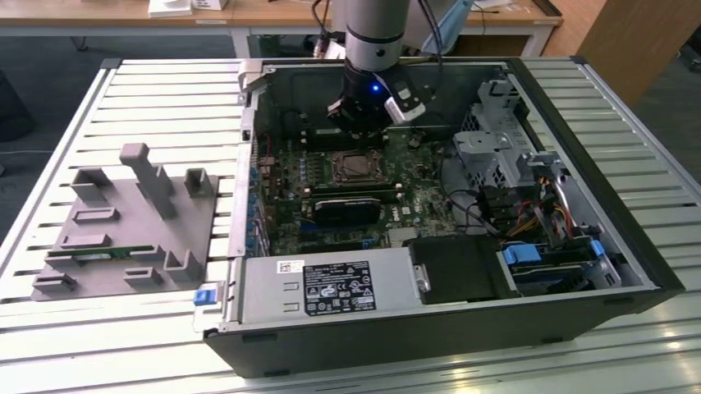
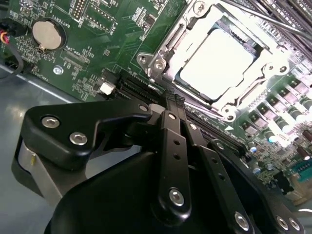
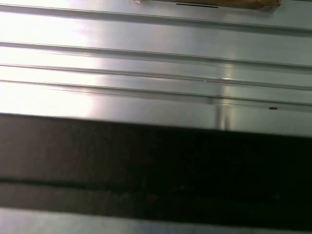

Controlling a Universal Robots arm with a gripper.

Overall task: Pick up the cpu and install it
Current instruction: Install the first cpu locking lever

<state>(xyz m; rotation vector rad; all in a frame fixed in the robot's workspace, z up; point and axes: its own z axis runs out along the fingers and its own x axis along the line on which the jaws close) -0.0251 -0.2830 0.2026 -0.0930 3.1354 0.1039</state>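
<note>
Black gripper [image 2: 173,103] linkage sits closest in the second wrist view, its fingers drawn together and grasping nothing, the tips poised above the motherboard [image 2: 87,58] just beside the socket. Beyond them the cpu [image 2: 222,61] lies seated inside the open socket frame [image 2: 161,61]. Placement appears complete; securing the retention frame is judged outstanding.

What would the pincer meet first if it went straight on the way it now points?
Probably the green motherboard just beside the socket, where the cpu already sits. The shut pincer points at the board's edge slot; depth is unclear.
</note>
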